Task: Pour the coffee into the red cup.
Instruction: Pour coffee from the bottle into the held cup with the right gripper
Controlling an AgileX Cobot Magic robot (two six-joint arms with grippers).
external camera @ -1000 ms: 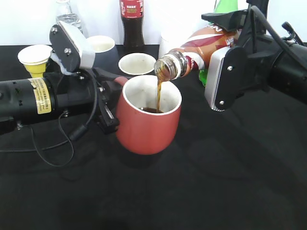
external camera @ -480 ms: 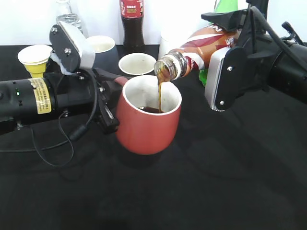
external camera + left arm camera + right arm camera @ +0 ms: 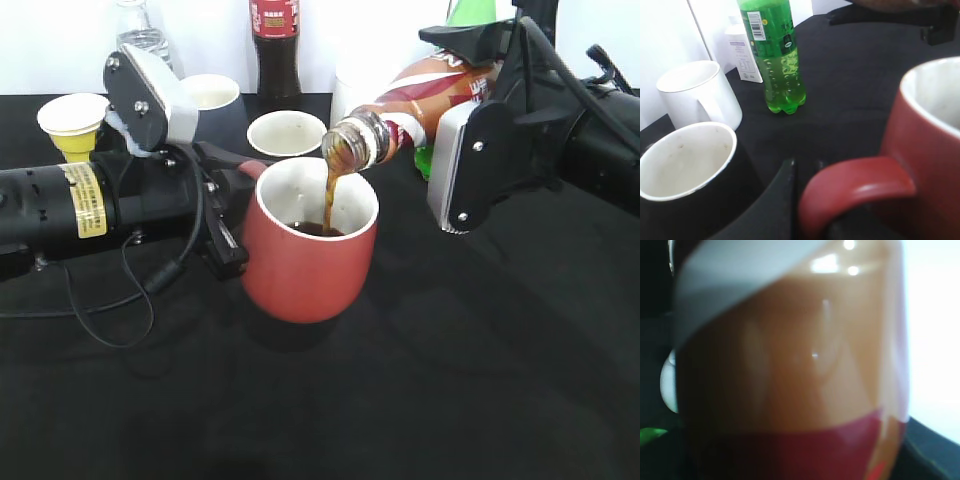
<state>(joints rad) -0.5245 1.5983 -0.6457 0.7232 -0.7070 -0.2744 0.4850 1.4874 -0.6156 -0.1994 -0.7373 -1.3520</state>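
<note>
The red cup [image 3: 305,265] is held upright above the black table, with dark coffee pooled inside. My left gripper [image 3: 232,215] is shut on its handle [image 3: 855,187]; the cup's red wall and off-white rim fill the right of the left wrist view [image 3: 935,145]. My right gripper [image 3: 478,95] is shut on the coffee bottle [image 3: 420,100], tilted mouth-down to the left above the cup. A brown stream falls from the open mouth [image 3: 345,148] into the cup. The bottle's brown label fills the right wrist view [image 3: 790,370], hiding the jaws there.
A white-lined cup [image 3: 285,132] sits just behind the red cup and shows in the left wrist view [image 3: 685,160]. A yellow paper cup [image 3: 72,125], another cup [image 3: 212,92] and a cola bottle [image 3: 274,45] stand at the back. A green bottle [image 3: 772,55] and white mug [image 3: 697,92] stand nearby.
Coffee keeps streaming into the red cup. The bottle and both arms have hardly moved.
</note>
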